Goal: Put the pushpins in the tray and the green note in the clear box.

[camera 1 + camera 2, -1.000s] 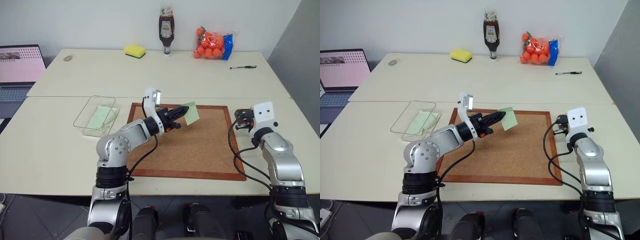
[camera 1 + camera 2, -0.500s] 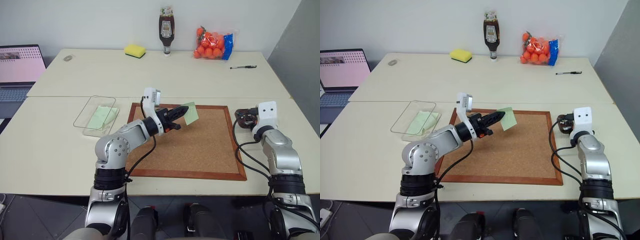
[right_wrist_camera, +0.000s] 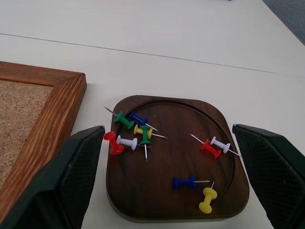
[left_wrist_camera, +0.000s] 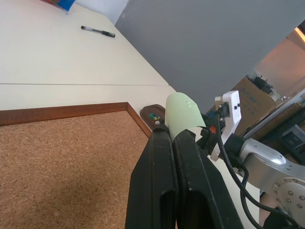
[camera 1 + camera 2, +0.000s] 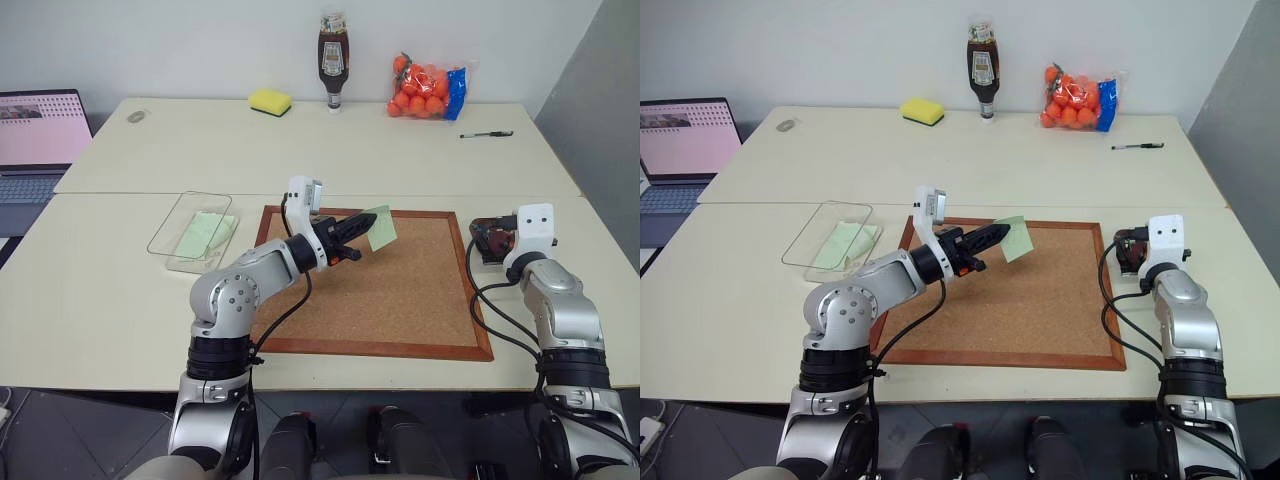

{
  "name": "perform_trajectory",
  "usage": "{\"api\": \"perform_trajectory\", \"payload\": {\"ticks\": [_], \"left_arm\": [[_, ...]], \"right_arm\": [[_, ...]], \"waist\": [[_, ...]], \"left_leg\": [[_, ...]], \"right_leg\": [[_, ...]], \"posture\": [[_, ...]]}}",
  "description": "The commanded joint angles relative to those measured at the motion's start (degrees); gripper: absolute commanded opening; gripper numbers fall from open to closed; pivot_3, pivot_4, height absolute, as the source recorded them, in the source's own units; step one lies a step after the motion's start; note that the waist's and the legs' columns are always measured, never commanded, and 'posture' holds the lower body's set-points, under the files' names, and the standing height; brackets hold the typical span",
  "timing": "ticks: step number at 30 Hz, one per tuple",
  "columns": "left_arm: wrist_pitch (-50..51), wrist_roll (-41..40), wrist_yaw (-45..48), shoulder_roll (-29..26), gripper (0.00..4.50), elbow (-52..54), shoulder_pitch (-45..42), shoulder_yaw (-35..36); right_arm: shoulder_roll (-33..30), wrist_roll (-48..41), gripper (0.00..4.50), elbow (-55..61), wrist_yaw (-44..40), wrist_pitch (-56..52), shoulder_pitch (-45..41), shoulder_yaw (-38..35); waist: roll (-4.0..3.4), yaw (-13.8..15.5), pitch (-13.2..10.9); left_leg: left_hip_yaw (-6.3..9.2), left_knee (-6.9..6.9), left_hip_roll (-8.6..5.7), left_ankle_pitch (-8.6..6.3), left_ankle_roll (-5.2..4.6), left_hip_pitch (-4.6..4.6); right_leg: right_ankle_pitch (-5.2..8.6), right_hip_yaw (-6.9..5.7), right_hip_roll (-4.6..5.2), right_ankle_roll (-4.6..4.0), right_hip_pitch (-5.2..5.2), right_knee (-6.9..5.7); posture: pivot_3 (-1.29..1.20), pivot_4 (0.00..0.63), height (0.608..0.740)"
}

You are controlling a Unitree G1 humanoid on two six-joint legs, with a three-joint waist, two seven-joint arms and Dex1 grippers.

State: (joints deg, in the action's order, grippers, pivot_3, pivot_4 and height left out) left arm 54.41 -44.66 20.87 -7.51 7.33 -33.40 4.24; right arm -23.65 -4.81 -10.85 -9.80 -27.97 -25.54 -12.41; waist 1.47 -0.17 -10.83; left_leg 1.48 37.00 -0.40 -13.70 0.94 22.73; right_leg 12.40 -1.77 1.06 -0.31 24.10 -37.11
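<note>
My right gripper (image 3: pixel 169 179) has just sprung wide open over the tray (image 3: pixel 228 143); a second ago it was shut, so I read this as a pin drop just finished. It has hold of nothing now, fingers (image 3: pixel 62 186) standing either side of the dish. The pushpins (image 3: pixel 133 133) lie loose inside: a cluster of red, white, green, yellow and blue near one side, a red and white pair further across, a blue and a yellow near the rim. The arm also shifted a little to the right and down between the earlier pictures and now, then settled. The tray sits on the table just beside the right-hand frame of the corkboard (image 5: pixel 400 300).

I see no pins left on the cork, though they are tiny, so I can't be sure. My judgement: the pin half looks done or nearly so.

My left gripper (image 5: pixel 352 232) hasn't budged, shut on the green note (image 5: pixel 380 225), held up above the far middle part of the corkboard, the paper curling past the fingertips in the wrist view.

Further left, the clear box (image 5: pixel 172 228) rests on the table, well apart from the note, with a longer pale green sheet (image 5: pixel 205 234) already in it. So the note still needs carrying left and releasing there.
</note>
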Motion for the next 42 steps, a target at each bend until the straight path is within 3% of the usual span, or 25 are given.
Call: {"api": "perform_trajectory", "payload": {"ticks": [1, 11, 16, 20, 26, 34, 42], "left_arm": [[-1.4, 0.1, 0.9, -0.1, 0.00, 1.9, -0.6, -0.4], [-1.5, 0.5, 0.7, 0.1, 0.00, 2.0, -0.7, -0.6], [-1.4, 0.4, 0.7, -0.4, 0.00, 2.5, -0.4, -0.2], [-2.6, 2.3, -0.6, -3.5, 0.00, 4.1, 0.4, 1.6], [-10.7, 12.9, -6.8, -8.0, 0.00, 8.8, 3.4, 2.1], [-18.4, 27.0, -18.5, -12.9, 0.00, 16.6, 9.9, 8.0], [-10.6, 31.8, -26.8, -13.3, 0.00, 18.9, 13.9, 15.2]], "right_arm": [[0.0, -1.5, 4.47, 0.9, 0.6, -0.2, -0.9, -2.1], [-0.1, -1.0, 4.47, 1.0, 3.0, 1.5, -0.8, -2.3], [-0.3, -2.7, 4.47, 7.0, 0.0, 0.8, 1.0, -1.2], [0.1, -11.8, 4.47, 23.4, -13.0, 0.7, 5.1, 3.6], [-3.6, -17.3, 4.47, 34.2, -23.4, -5.2, 5.7, 11.8], [-4.2, -17.5, 4.47, 31.2, -31.5, -6.9, -4.2, 20.7], [0.1, -14.0, 4.47, 19.4, -36.4, -1.7, -14.4, 26.5]], "waist": [[0.00, 0.0, 0.0], [0.00, 0.0, 0.0], [0.00, 0.0, 0.0], [-0.01, -0.3, 0.0], [0.00, -0.3, 0.0], [0.01, 0.1, 0.0], [0.05, 0.2, 0.0]], "left_leg": [[0.00, 0.00, 0.00, 0.00, 0.00, 0.00], [-0.01, 0.00, 0.00, 0.00, 0.00, 0.00], [-0.01, 0.00, 0.00, 0.00, 0.00, 0.00], [0.00, -0.02, 0.08, 0.00, 0.00, 0.00], [0.15, -0.01, 0.12, 0.00, 0.00, -0.07], [0.14, 0.01, 0.07, -0.01, -0.01, -0.04], [0.17, 0.00, 0.13, -0.01, -0.01, -0.04]], "right_leg": [[0.00, 0.00, 0.00, 0.00, 0.00, 0.00], [0.00, 0.02, 0.00, 0.00, 0.00, 0.00], [0.00, 0.01, 0.00, 0.00, 0.00, 0.00], [0.00, 0.04, -0.01, 0.01, 0.03, 0.02], [0.00, -0.11, -0.02, 0.01, -0.04, -0.01], [-0.04, -0.04, 0.04, 0.07, -0.03, 0.06], [-0.07, -0.13, 0.03, 0.02, -0.01, 0.05]], "posture": [[0.00, 0.150, 0.740], [0.00, 0.150, 0.740], [0.00, 0.150, 0.740], [0.00, 0.150, 0.740], [0.00, 0.150, 0.740], [0.00, 0.150, 0.740], [0.00, 0.150, 0.740]]}}
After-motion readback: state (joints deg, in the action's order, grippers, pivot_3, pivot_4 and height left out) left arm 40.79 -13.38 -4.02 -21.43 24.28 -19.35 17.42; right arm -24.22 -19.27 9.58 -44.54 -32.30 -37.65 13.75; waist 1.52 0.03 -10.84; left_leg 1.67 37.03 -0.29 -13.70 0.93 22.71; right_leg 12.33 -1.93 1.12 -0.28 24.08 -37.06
